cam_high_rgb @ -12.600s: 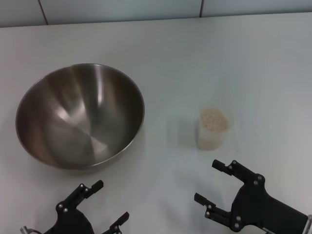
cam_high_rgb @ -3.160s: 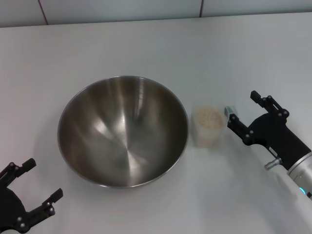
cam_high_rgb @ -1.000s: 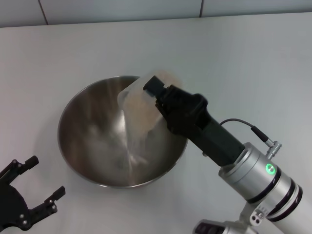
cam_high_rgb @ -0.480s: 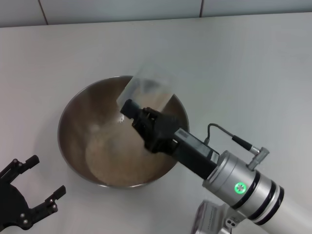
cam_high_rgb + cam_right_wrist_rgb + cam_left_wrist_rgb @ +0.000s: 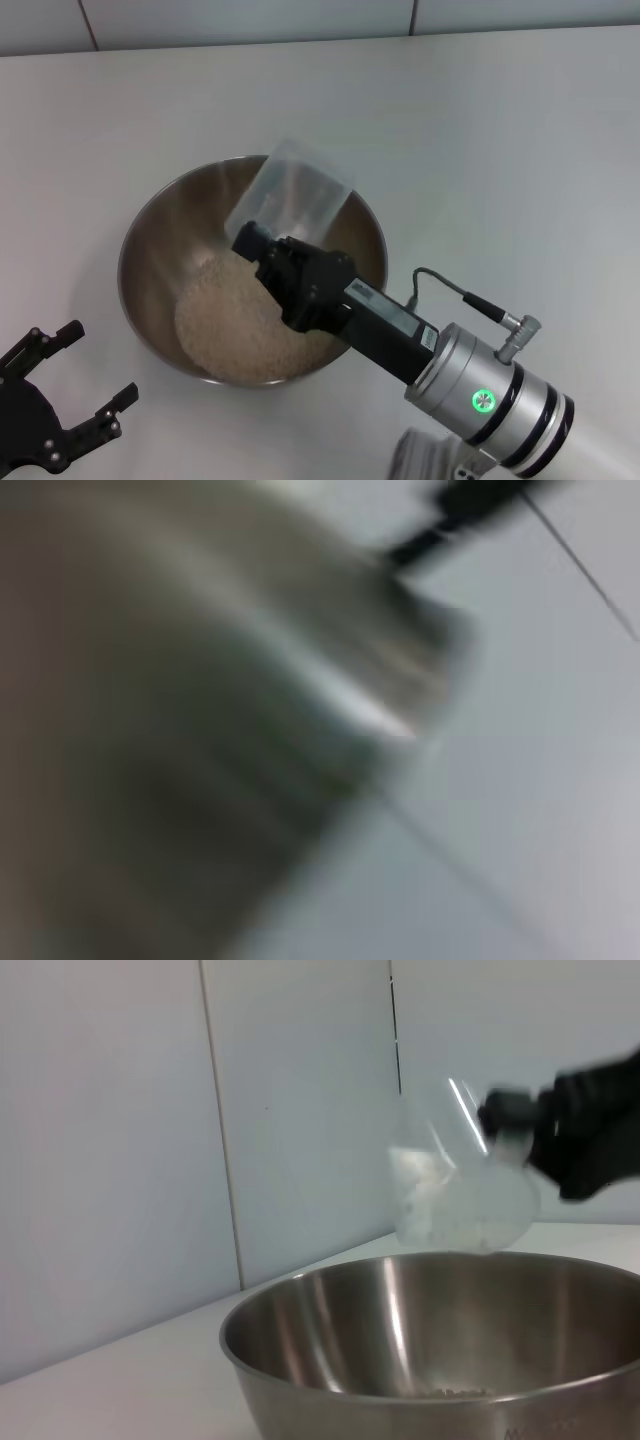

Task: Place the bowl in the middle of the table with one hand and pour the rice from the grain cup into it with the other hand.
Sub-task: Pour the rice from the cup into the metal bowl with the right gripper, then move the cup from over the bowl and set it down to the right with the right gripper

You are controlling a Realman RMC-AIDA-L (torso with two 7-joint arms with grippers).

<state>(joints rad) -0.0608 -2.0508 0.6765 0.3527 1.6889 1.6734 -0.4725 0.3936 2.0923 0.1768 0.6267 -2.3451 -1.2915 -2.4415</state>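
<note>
Over the bowl (image 5: pixel 160 240), the right tool (image 5: pixel 262 248) clamps the upturned grain cup (image 5: pixel 290 190); withdrawing carelessly could clip the rim and scatter rice (image 5: pixel 245 330) across the bench (image 5: pixel 500 130), while the left tool (image 5: pixel 75 390) waits spread.

one bowl (image 5: pixel 160 240), one grain cup (image 5: pixel 290 190), one rice (image 5: pixel 235 320) heap, two grippers

A wide stainless-steel mixing bowl (image 5: pixel 160 240) holds a pale rice heap (image 5: pixel 245 330) at six o'clock; the clear plastic cup (image 5: pixel 292 192) hangs upended above it.
</note>
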